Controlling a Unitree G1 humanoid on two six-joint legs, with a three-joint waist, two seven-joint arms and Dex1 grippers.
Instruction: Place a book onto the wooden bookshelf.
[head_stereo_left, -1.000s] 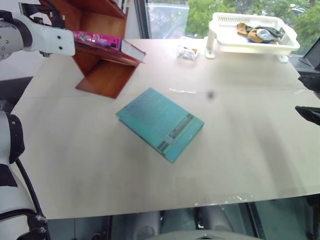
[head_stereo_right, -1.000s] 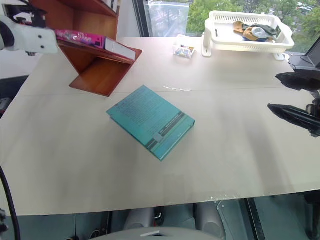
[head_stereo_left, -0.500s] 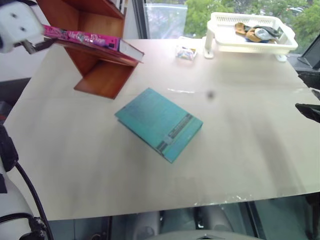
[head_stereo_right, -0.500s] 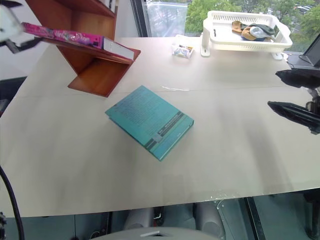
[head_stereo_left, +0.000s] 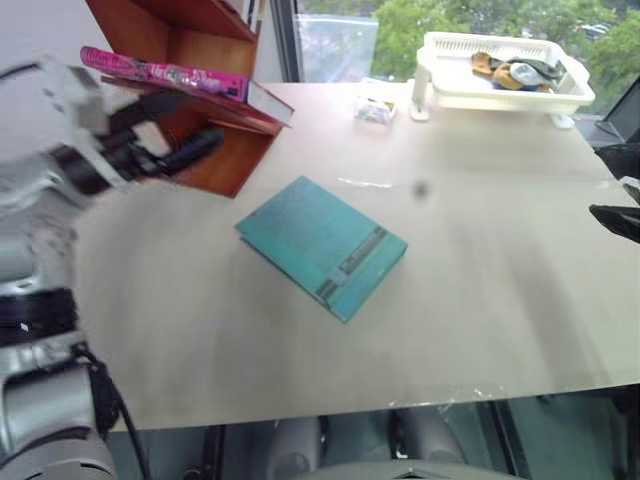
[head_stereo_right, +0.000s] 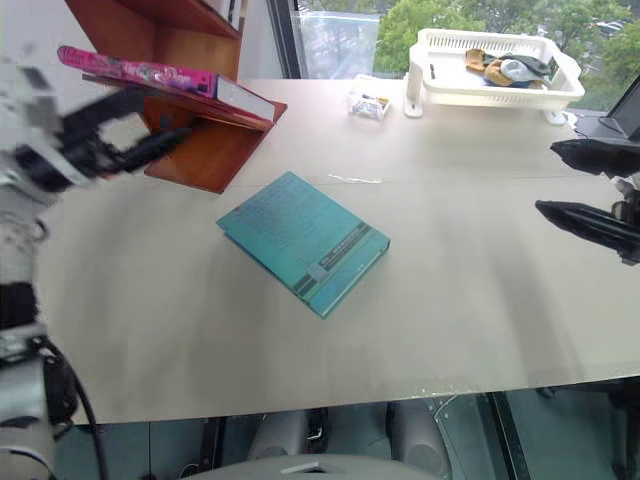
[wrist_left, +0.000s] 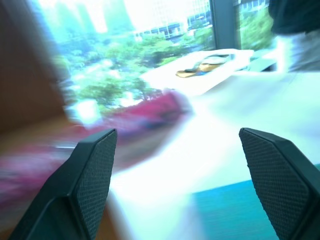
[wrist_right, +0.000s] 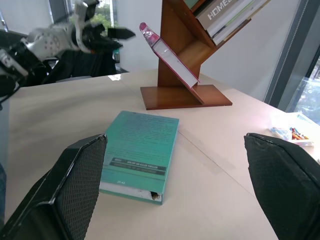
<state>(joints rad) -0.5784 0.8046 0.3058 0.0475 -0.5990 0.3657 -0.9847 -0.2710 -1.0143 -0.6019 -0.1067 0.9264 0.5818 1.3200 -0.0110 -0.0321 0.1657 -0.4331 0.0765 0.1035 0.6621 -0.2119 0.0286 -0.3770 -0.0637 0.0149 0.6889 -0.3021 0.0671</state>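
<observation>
big pale table (head_stereo_right: 480, 300), wooden bookshelf (head_stereo_right: 205, 150) at its far left corner, teal book (head_stereo_right: 303, 243) flat mid-table, pink book (head_stereo_right: 150, 75) lying on the shelf's slanted board (nothing gripping it), left end effector (head_stereo_right: 150, 125) wide open just beside the shelf, right end effector (head_stereo_right: 590, 190) spread wide too

The wooden bookshelf (head_stereo_right: 205, 110) stands at the table's (head_stereo_right: 480, 300) far left corner, its base resting on the tabletop. The book (head_stereo_right: 150, 73) lies on the shelf's lower slanted board, its lower end toward the table's middle. More books (wrist_right: 227, 15) lean in the shelf's compartment above it. The teal book (head_stereo_right: 302, 242) lies flat near the table's centre, in front of and to the right of the shelf, apart from it. At the far right edge sits a white plastic tray (head_stereo_right: 500, 85) with small items (head_stereo_right: 505, 62) in it. A small packet (head_stereo_right: 368, 102) lies just left of the tray.

The left gripper (head_stereo_right: 140, 125) hangs in front of the shelf; the right gripper (head_stereo_right: 595, 190) is at the table's right edge.
</observation>
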